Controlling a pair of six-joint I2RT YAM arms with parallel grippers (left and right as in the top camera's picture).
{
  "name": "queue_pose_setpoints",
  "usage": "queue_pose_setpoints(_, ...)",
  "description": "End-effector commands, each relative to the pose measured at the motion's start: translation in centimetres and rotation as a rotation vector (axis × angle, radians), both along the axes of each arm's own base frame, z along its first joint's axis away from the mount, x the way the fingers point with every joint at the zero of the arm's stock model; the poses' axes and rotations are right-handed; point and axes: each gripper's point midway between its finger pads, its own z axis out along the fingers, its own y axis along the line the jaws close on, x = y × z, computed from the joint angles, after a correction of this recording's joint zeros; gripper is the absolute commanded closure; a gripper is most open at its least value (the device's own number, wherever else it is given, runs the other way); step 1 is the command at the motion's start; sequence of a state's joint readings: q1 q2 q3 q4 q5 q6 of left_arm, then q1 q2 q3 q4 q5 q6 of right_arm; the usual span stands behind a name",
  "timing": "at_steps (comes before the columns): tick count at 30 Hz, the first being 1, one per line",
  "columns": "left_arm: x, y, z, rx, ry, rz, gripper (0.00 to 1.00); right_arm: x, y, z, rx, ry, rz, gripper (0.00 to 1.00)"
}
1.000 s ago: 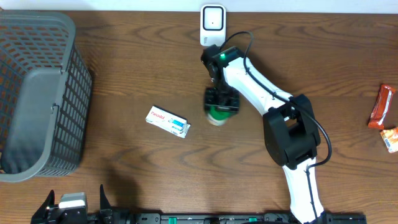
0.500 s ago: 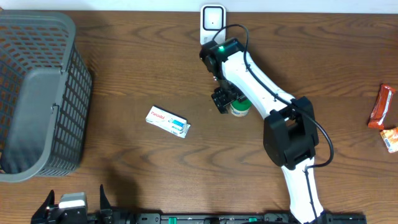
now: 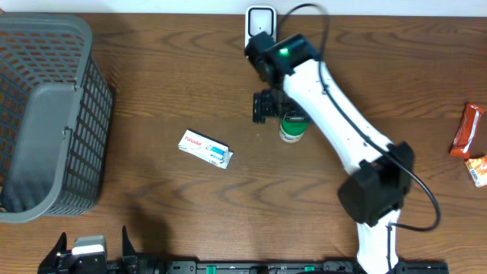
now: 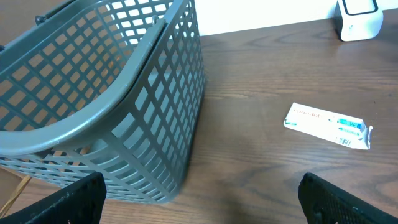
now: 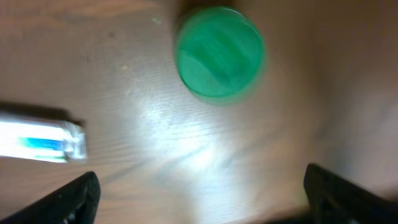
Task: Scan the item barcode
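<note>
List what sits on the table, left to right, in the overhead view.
Basket → medicine box → scanner → green-capped bottle → snack bars at the right edge.

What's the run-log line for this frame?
left gripper: open, empty | right gripper: open, empty | green-capped bottle: upright on table, ungripped | scanner: far table edge | box: lying flat
</note>
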State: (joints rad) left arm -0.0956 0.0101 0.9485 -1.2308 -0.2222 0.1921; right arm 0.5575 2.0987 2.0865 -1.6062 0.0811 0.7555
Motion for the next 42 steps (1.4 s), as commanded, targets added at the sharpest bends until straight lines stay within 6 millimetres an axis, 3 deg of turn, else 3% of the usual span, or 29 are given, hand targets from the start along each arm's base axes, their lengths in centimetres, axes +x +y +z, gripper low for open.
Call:
queue_pose_setpoints(1,-0.1,-0.1,0.0,0.011,-0.003,-0.01,0.01,-1.4,-0.3,1.1,0.041,0.009,-0.84,0.01)
queue_pose_setpoints(4,-0.1,-0.1,0.0,0.011,-0.003,-0.01,0.01,-1.8,-0.7,-0.5,-0.015,-0.008,-1.182,0.01)
queue_pose_setpoints(6,-0.1,-0.1,0.0,0.011,-0.003,-0.01,0.01,-1.8,-0.7,-1.8,-0.027,-0.015,-1.286,0.01)
queue_pose_setpoints(10,-0.1,-0.1,0.0,0.011,-0.003,-0.01,0.01,-0.3,0.0,-5.3,0.026,-0.041,-1.326,0.01)
queue_pose_setpoints(14,-0.1,-0.1,0.0,0.011,-0.003,-0.01,0.01,1.3,-0.8,-7.9,0.071,-0.062,-1.363,0.01)
queue_pose_setpoints(20,-0.1,-0.1,0.0,0.011,-0.003,-0.01,0.01,2.8,-4.1,-9.0,0.033,-0.159,-1.406,0.01)
queue_pose_setpoints(23,-0.1,-0.1,0.0,0.011,-0.003,-0.01,0.01,3.0,-4.5,-9.2,0.03,-0.158,-1.371,0.02)
queue_pose_setpoints(27,-0.1,-0.1,0.0,0.011,-0.003,-0.01,0.01,3.9,-4.0,-9.3,0.063,-0.17,-1.286,0.15)
queue_pose_setpoints(31,-0.1,-0.1,0.0,0.011,-0.003,-0.01,0.01,3.6,-3.6,-9.4,0.058,-0.165,-1.236,0.21)
queue_pose_setpoints(35,-0.1,-0.1,0.0,0.011,-0.003,-0.01,0.01,3.6,-3.5,-9.4,0.055,-0.157,-1.143,0.34)
queue_pose_setpoints(37,-0.1,-0.1,0.0,0.011,-0.003,-0.01,0.01,3.6,-3.5,-9.4,0.053,-0.152,-1.079,0.36)
queue_pose_setpoints(42,-0.1,-0.1,0.0,0.011,-0.003,-0.01,0.01,3.7,-3.6,-9.2,0.049,-0.127,-0.719,0.37)
